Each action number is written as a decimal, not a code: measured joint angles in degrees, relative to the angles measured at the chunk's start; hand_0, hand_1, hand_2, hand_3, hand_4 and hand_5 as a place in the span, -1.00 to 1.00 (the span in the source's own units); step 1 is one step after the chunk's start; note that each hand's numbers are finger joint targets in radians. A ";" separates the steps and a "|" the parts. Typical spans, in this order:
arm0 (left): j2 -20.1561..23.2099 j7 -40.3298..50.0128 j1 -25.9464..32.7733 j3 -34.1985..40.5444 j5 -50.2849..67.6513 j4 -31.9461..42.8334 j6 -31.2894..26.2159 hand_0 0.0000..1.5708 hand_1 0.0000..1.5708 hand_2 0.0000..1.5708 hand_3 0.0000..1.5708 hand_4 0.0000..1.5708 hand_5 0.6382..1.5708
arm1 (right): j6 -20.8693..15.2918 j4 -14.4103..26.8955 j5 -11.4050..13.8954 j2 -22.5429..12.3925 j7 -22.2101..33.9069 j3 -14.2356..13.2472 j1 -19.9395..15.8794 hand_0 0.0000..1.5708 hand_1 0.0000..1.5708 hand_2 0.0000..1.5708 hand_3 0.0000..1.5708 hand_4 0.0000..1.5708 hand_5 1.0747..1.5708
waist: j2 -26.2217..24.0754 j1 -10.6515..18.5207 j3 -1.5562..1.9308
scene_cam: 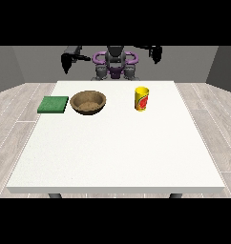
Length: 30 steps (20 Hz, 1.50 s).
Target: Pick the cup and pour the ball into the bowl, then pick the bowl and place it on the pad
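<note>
A yellow cup (142, 98) with a red mark stands upright right of the table's centre, towards the robot's side. Its inside is hidden, so no ball shows. A brown wooden bowl (88, 102) sits to the cup's left. A green square pad (53, 104) lies flat at the table's left edge, beside the bowl. Both black hands hang raised behind the far edge of the table, well away from everything: the hand at the view's left (66, 62) and the hand at the view's right (157, 54). Neither touches or holds anything.
The white table (117, 152) stretches wide towards the camera in front of the three things. Grey wood flooring surrounds it. The robot's torso (115, 64) stands behind the far edge.
</note>
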 measured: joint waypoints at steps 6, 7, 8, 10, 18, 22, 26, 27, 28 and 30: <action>2.31 -6.49 -6.80 4.93 -1.40 10.96 -0.11 -1.00 -1.00 -1.00 -1.00 -1.00 0.33 | 1.60 3.24 -0.33 -1.77 -2.26 -1.19 -4.80 -1.00 -1.00 -1.00 -1.00 -1.00 0.96 | 5.26 -2.19 -0.01; 2.81 -7.12 -7.68 5.63 -1.37 12.66 -0.43 -1.00 -1.00 -1.00 -1.00 -1.00 0.33 | 2.32 4.28 -0.41 -2.22 -3.22 -1.51 -4.85 -1.00 -1.00 -1.00 -1.00 -1.00 0.96 | 5.45 -2.42 -0.02; 3.14 -8.02 -8.61 6.22 -1.76 14.48 -0.27 -1.00 -1.00 -1.00 -1.00 -1.00 0.31 | 2.97 5.02 -0.64 -2.66 -3.73 -1.82 -5.08 -1.00 -1.00 -1.00 -1.00 -1.00 0.96 | 5.66 -2.83 -0.01; 3.19 -10.74 -10.07 6.82 -2.13 18.20 -0.52 -1.00 -1.00 -1.00 -1.00 -1.00 0.35 | 3.52 6.62 -1.08 -3.79 -3.96 -2.90 -6.83 -1.00 -1.00 -1.00 -1.00 -1.00 0.97 | 6.37 -3.00 0.00; 2.25 -20.21 -14.93 8.86 -4.29 30.99 1.79 -1.00 -1.00 -1.00 -1.00 -1.00 0.29 | 7.30 13.94 -3.25 -6.73 -8.41 -6.25 -9.56 -1.00 -1.00 -1.00 -1.00 -1.00 0.97 | 7.86 -4.14 -0.02; 1.93 -25.82 -16.43 10.34 -4.24 37.05 2.31 -1.00 -1.00 -1.00 -1.00 -1.00 0.36 | 8.98 16.20 -3.88 -7.78 -11.17 -7.40 -9.68 -1.00 -1.00 -1.00 -1.00 -1.00 0.95 | 9.46 -4.91 -0.01; 0.80 -30.68 -18.65 11.20 -4.53 43.52 3.61 -1.00 -1.00 -1.00 -1.00 -1.00 0.32 | 10.70 17.70 -4.32 -9.12 -12.26 -7.96 -10.33 -1.00 -1.00 -1.00 -1.00 -1.00 0.95 | 10.65 -5.99 -0.02; 0.77 -32.08 -19.28 11.53 -4.49 44.98 3.74 -1.00 -1.00 -1.00 -1.00 -1.00 0.30 | 10.71 18.31 -4.36 -9.30 -12.72 -8.25 -10.68 -1.00 -1.00 -1.00 -1.00 -1.00 0.95 | 11.06 -5.93 -0.02; 0.86 -33.43 -20.03 12.00 -4.39 46.86 3.81 -1.00 -1.00 -1.00 -1.00 -1.00 0.27 | 10.78 18.25 -4.46 -9.53 -12.49 -8.29 -11.15 -1.00 -1.00 -1.00 -1.00 -1.00 0.95 | 11.31 -6.11 -0.01; 1.02 -34.47 -21.38 12.44 -4.42 49.41 4.24 -1.00 -1.00 -1.00 -1.00 -1.00 0.29 | 11.18 19.64 -4.45 -10.07 -13.17 -8.68 -11.55 -1.00 -1.00 -1.00 -1.00 -1.00 0.96 | 11.28 -5.97 -0.04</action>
